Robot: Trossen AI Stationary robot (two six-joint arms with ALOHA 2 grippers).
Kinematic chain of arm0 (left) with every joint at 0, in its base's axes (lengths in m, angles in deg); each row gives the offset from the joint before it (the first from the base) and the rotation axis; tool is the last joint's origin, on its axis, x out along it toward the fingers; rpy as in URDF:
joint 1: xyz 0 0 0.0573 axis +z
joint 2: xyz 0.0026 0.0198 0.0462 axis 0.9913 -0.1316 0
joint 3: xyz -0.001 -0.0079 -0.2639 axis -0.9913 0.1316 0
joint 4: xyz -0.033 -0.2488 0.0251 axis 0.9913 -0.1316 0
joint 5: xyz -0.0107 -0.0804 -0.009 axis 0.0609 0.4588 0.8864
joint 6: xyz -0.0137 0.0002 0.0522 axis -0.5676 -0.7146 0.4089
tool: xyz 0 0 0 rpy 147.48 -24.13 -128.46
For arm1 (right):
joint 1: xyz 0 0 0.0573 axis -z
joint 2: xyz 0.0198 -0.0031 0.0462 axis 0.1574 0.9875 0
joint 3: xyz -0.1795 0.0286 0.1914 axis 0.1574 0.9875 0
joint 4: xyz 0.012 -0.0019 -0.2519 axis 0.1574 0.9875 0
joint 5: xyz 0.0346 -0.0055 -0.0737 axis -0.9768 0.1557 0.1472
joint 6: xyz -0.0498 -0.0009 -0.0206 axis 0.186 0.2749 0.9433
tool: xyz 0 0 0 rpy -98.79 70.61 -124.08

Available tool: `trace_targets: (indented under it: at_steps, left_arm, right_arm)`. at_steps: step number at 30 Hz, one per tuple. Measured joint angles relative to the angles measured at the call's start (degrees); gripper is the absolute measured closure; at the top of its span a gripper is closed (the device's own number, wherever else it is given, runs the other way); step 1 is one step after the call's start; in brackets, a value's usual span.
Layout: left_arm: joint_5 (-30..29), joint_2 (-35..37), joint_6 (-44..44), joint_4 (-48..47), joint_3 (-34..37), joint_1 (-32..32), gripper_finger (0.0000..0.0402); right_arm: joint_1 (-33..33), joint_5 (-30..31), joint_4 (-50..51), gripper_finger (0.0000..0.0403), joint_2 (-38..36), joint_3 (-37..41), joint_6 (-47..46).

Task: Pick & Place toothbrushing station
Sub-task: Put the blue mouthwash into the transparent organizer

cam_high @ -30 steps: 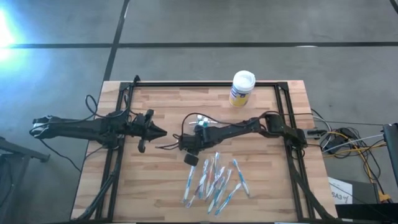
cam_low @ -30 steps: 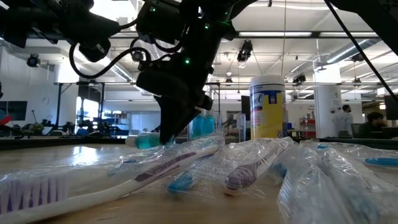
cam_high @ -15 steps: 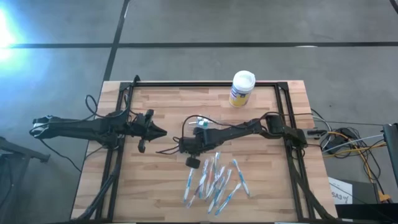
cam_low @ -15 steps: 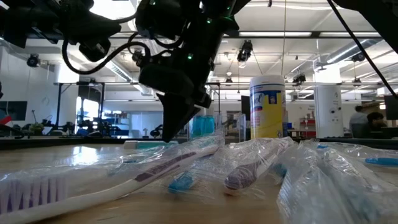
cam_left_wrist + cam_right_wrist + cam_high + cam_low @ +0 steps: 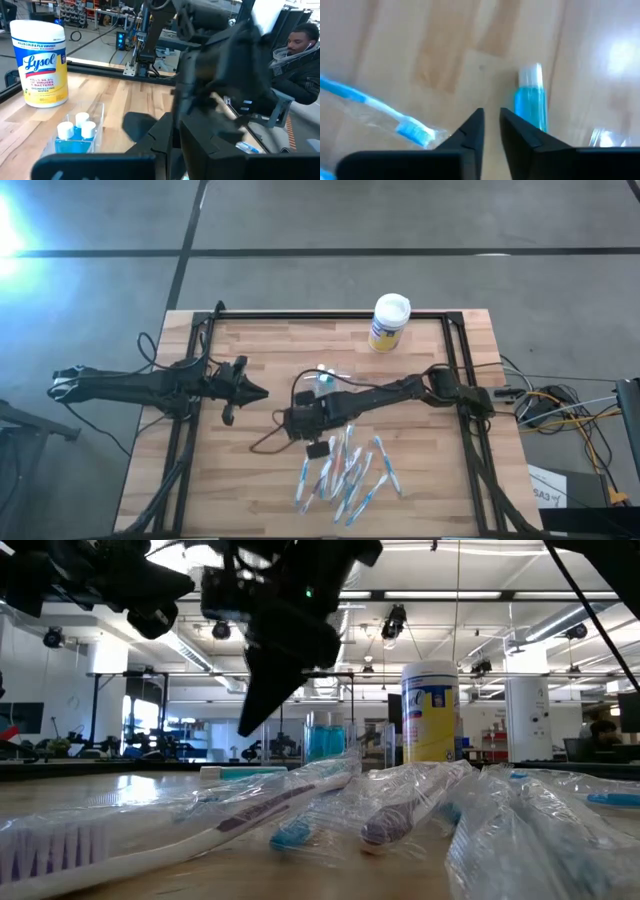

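The toothbrushing station (image 5: 325, 377) is a see-through holder with blue, white-capped bottles in it, standing on its base mid-table; it also shows in the left wrist view (image 5: 80, 134) and the low view (image 5: 325, 743). My right gripper (image 5: 286, 423) hangs above the table, just left and near of the station, slanting down. Its fingers (image 5: 491, 114) stand a narrow gap apart with nothing between them. A blue bottle (image 5: 530, 102) shows beyond them. My left gripper (image 5: 258, 392) waits at the left, level and shut.
Several wrapped toothbrushes (image 5: 345, 472) lie just near of my right gripper, close in the low view (image 5: 300, 805). A yellow-and-blue canister with a white lid (image 5: 388, 322) stands at the far edge. A black frame (image 5: 300, 315) rims the table. A person sits beyond it (image 5: 300, 55).
My right gripper has risen off the table surface and shifted a little toward the near edge, rolling about its own axis as it went. The station and the toothbrushes have stayed where they were.
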Motion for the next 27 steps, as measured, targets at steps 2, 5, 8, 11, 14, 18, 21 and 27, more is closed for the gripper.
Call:
trace_targets:
  at_steps: [2, 5, 8, 11, 14, 18, 21, 27]
  left_arm:
    - [0.0, 0.0, 0.0, 0.0, 0.0, 0.0, 0.0364]
    - [0.0, 0.0, 0.1, 0.0, 0.0, 0.0, 0.0364]
    - [0.0, 0.0, 0.3, 0.0, 0.0, 0.0, 0.0364]
    - [0.0, -0.1, 0.3, 0.0, 0.0, 0.0, 0.0364]
    - [0.0, -0.2, 0.3, -0.2, 0.0, 0.0, 0.0364]
    - [0.0, -0.2, 0.3, -0.3, 0.0, 0.0, 0.0364]
    - [0.0, -0.2, 0.3, -0.3, 0.0, 0.0, 0.0364]
    - [0.0, -0.2, 0.3, -0.3, 0.0, 0.0, 0.0364]
  right_arm:
    - [-0.1, 0.1, 0.2, 0.0315, -0.1, -1.1, 2.8]
    - [1.0, -0.3, 1.0, 0.0272, -0.1, -1.8, 5.5]
    - [2.2, -0.3, 1.2, 0.0229, -0.1, -1.1, 8.0]
    - [2.8, -0.3, 0.7, 0.0194, -0.1, 0.5, 10.3]
    - [3.3, -0.2, -0.9, 0.0169, -0.1, 1.9, 10.7]
    - [4.4, -0.4, -4.2, 0.0156, -0.1, 3.0, 10.1]
    - [5.2, -2.3, -5.8, 0.0154, -0.1, 4.4, 11.3]
    - [7.3, -7.7, -7.0, 0.0164, -0.1, 6.9, 9.0]
